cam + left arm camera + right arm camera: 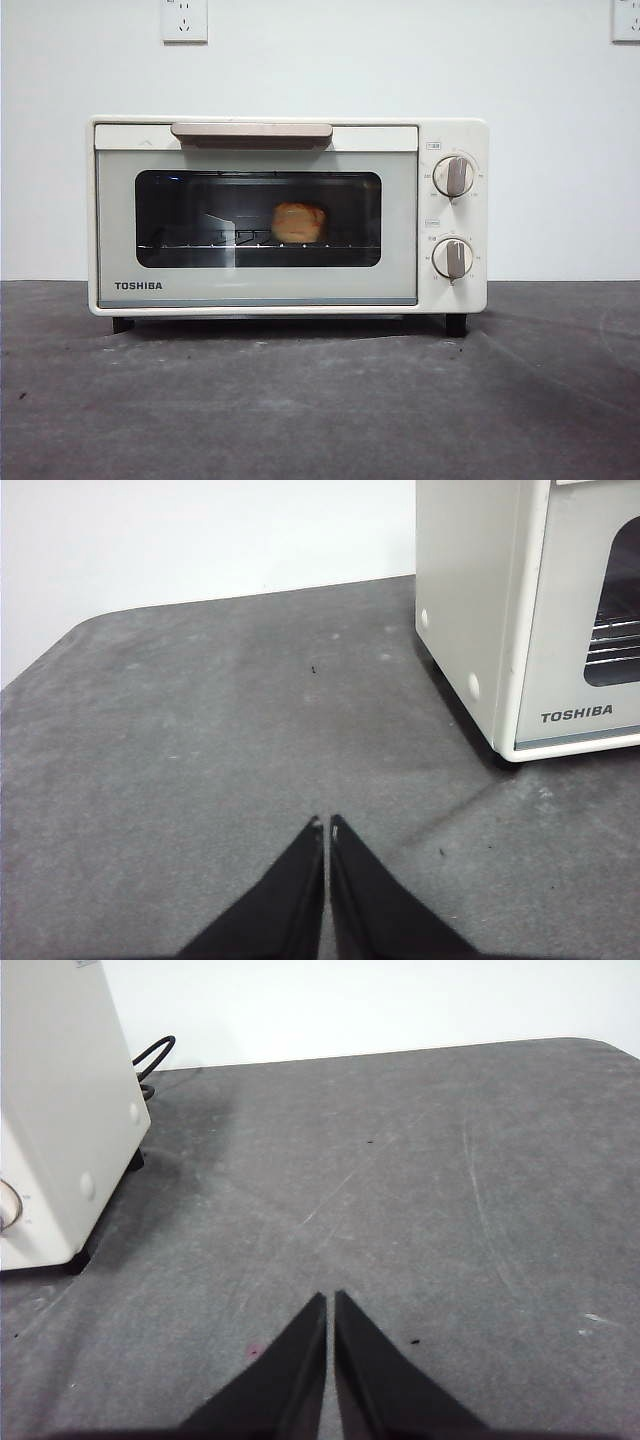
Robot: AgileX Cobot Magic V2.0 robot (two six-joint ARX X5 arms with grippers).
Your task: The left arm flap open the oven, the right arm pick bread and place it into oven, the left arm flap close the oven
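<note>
Left tool [326,825]: jaws closed on nothing, over bare grey surface [200,740], clear of the oven [480,610]. Right tool [330,1300]: jaws closed, empty, over the surface on the oven's other side. Oven door [256,228] shut, handle [251,130] at top. Bread [298,222] inside on the wire rack [190,244], seen through the window.

Small print around the two knobs [453,176] is too small to read. Bread [299,222] sits behind dark door glass with reflections, so its outline is dim. Left wrist view crops the oven [480,610] at the frame edge; right wrist view shows only one corner of it, plus a partly hidden black cable [150,1058].
</note>
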